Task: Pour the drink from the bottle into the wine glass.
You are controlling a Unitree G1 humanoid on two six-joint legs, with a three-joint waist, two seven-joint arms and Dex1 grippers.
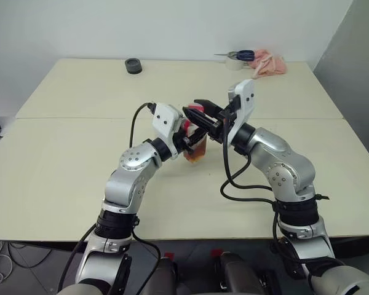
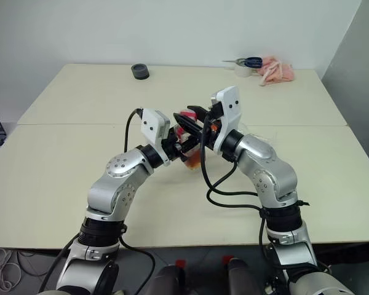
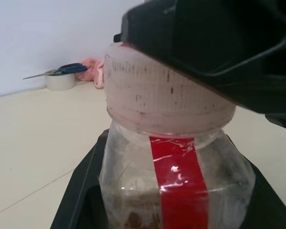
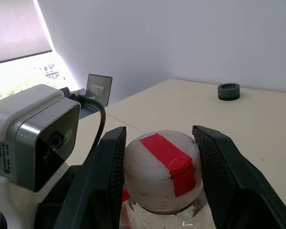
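Right wrist view: bottle [image 4: 162, 171] cap between right hand [image 4: 159, 167] fingers.

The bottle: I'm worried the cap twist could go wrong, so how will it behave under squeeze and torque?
The bottle looks like thin clear plastic, so its wall will probably dent if squeezed hard. Drink fills much of its body, so it likely has some weight. The cap has fine ridges but is rounded between the right end effector fingers, so they might slip.

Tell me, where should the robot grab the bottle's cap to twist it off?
Around its rounded sides, coming from the side. The cap sits on top of the upright bottle, which the left gripper holds by its body. The right gripper already has a finger on each side of it.
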